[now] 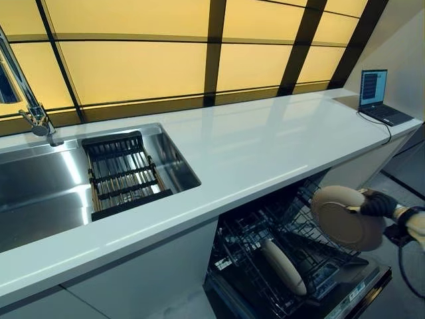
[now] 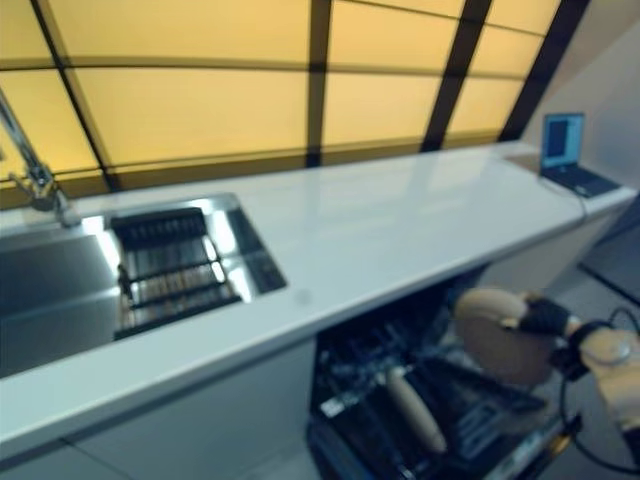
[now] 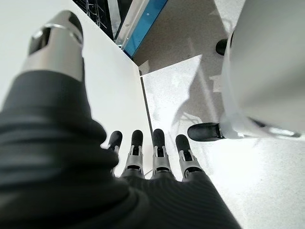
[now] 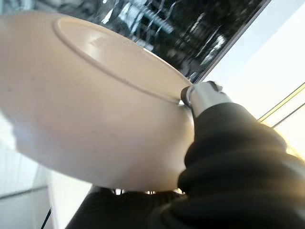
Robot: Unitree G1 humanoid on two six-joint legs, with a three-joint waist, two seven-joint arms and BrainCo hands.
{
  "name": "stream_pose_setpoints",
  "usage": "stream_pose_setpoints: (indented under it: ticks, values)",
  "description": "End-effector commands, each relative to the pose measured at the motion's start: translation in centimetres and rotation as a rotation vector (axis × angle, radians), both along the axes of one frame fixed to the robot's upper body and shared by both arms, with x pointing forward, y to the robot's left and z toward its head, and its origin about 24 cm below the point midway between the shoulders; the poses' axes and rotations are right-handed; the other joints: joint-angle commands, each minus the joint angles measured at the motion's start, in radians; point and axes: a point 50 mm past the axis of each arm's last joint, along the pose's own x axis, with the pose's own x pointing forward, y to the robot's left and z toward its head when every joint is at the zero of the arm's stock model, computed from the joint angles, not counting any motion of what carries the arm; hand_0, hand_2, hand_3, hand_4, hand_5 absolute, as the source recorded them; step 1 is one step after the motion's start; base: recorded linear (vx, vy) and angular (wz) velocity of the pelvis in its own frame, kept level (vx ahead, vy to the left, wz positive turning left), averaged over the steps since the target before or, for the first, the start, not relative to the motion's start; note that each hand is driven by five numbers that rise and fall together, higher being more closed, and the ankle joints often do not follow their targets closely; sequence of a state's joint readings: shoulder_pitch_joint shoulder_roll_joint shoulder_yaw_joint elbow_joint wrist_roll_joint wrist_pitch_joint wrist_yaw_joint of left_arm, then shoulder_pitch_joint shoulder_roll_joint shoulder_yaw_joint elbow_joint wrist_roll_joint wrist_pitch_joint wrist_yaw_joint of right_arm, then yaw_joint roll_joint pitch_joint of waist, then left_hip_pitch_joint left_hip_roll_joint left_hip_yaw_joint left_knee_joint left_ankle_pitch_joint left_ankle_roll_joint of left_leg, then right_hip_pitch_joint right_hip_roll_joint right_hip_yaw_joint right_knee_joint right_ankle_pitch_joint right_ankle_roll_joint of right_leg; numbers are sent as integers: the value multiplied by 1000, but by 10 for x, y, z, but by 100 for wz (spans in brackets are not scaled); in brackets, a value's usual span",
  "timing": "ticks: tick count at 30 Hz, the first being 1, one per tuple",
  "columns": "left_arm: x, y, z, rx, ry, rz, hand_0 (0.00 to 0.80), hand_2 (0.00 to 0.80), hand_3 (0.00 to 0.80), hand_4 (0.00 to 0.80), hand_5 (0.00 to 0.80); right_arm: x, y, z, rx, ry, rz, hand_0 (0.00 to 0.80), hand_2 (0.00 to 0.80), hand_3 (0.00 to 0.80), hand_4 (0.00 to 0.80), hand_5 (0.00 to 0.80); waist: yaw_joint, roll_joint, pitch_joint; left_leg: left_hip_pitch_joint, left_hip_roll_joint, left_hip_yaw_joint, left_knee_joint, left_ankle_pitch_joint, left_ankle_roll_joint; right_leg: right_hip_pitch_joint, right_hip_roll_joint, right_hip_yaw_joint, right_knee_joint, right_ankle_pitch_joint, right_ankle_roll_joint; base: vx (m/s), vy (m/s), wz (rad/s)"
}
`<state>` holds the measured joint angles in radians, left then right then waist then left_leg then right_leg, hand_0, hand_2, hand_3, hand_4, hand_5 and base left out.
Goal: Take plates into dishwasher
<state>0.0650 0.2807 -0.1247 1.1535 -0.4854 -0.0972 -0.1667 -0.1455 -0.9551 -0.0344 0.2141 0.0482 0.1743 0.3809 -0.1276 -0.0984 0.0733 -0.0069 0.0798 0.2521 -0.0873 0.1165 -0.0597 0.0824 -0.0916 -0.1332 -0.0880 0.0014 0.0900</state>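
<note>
Gripping a beige plate by its rim, the right hand is hanging over the open dishwasher, with the thumb pressing on the plate's underside and the other fingers hidden behind it. The plate is tilting nearly on edge above the lower rack, where a second plate is already standing between the wires.

The main risk, as I judge it, is that the hold is sitting at one edge only. A smooth, heavy plate pinched at the rim may be swinging or slipping as the wrist turns, and a drop would be landing on the rack or on the standing plate and chipping either one. Coming down at the wrong angle, its lower edge could be catching on a wire instead of sliding between two of them. It could also be knocking the underside of the counter, which is overhanging close above.

The left hand is showing only in its own wrist view, hanging low beside a white cabinet panel with its fingers straight and holding nothing.

Much is staying hard to make out: the far side of the rack is lying in shadow under the counter, so free slots are unclear, and the right fingers' grip on the plate's face is not showing. The drying rack in the sink is looking empty.
</note>
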Motion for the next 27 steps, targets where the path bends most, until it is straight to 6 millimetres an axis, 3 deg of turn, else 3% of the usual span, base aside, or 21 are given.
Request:
stream_pose_setpoints:
  ticks: [1, 8, 27]
  values:
    - [14, 0, 3, 1, -42, 21, 0, 0, 0, 0, 0, 2, 8, 9, -21, -79, 12, 800, 800, 800, 800, 800, 15, -18, -11, 89, -14, 16, 0, -103, 25, -81, -7, -11, 1, 132, 50, 0, 0, 0]
    - [16, -4, 2, -4, -50, 10, 0, 0, 0, 0, 0, 1, 23, -17, 17, -33, 36, 800, 800, 800, 800, 800, 20, -6, -3, 91, -20, 19, 0, -104, 29, -80, -11, -14, 1, 130, 49, -2, 6, -2]
    - [23, -15, 2, -24, -69, -35, 0, 0, 0, 0, 0, 15, 59, -42, 70, -12, 65, 800, 800, 800, 800, 800, 55, 5, 23, 75, -25, 0, 0, -101, 34, -84, -18, -33, 1, 128, 46, -1, 1, 0]
